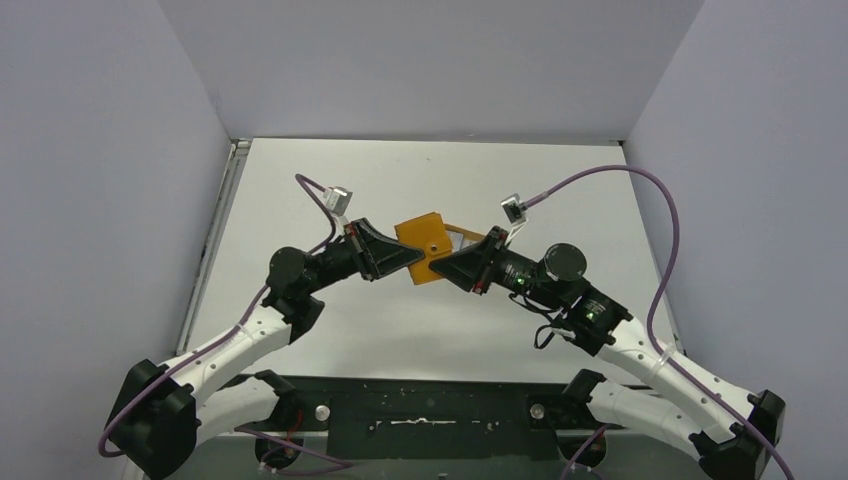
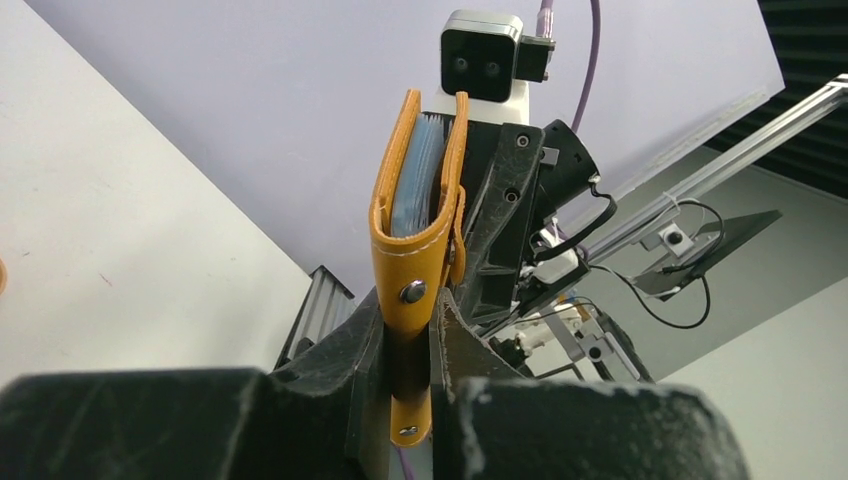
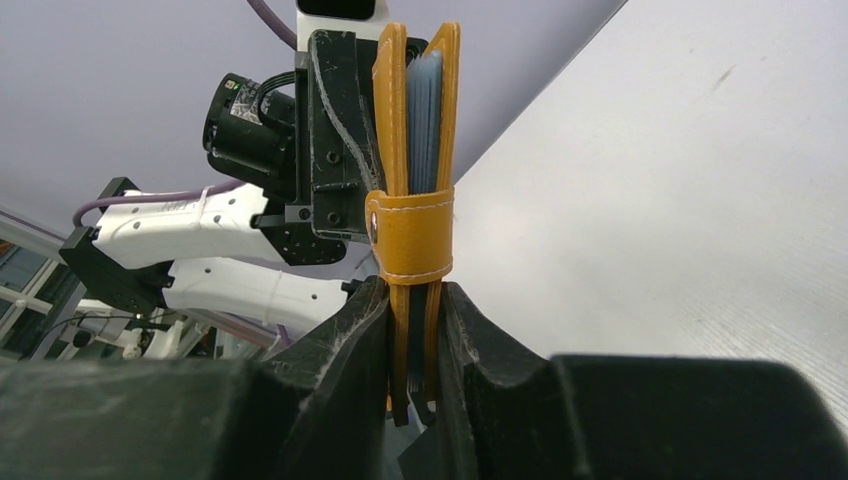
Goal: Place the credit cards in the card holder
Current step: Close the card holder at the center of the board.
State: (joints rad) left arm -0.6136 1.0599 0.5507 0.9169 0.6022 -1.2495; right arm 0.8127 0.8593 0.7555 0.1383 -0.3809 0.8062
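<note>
The black left gripper point(image 2: 408, 345) is clamped on the spine edge of the tan-orange leather bifold card holder point(image 2: 412, 255), and the right gripper point(image 3: 415, 310) on its tab edge, above the white table point(image 1: 330, 200). Thin pale-blue plastic card sleeves point(image 2: 418, 175) sit between its leaves; advise steady, level grips so no card slips out.

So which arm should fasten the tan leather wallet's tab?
Probably right: the right fingers are by the closure tab of the tan-orange leather wallet; the left fingers only clamp its spine.
</note>
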